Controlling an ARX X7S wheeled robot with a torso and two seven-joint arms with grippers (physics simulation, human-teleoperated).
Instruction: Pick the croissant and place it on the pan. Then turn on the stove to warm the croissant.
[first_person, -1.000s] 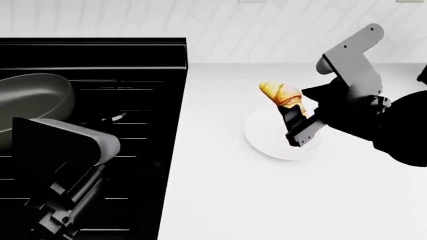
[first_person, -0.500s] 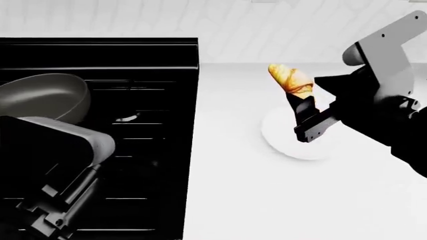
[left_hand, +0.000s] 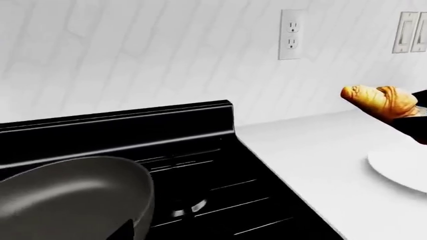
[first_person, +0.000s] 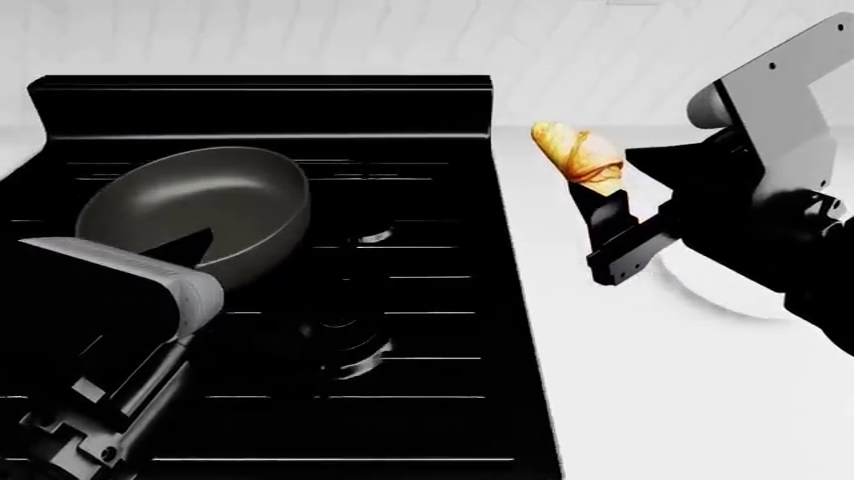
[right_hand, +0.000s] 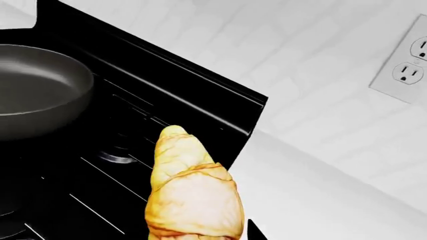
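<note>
Right hand (first_person: 597, 200) closed on croissant (first_person: 577, 153), lifted above counter (first_person: 627, 400) just right of stove (first_person: 400, 300). Pan (first_person: 200, 210) far left on burner. Risk: pastry slips from shallow pinch during sideways carry. Left hand (first_person: 80, 440) open and empty.

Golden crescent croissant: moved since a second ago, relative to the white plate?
Yes. The golden crescent croissant, held in the right hand, was over the round white plate; now it is off the plate's stove-side edge, nearer the glossy black stove.
</note>
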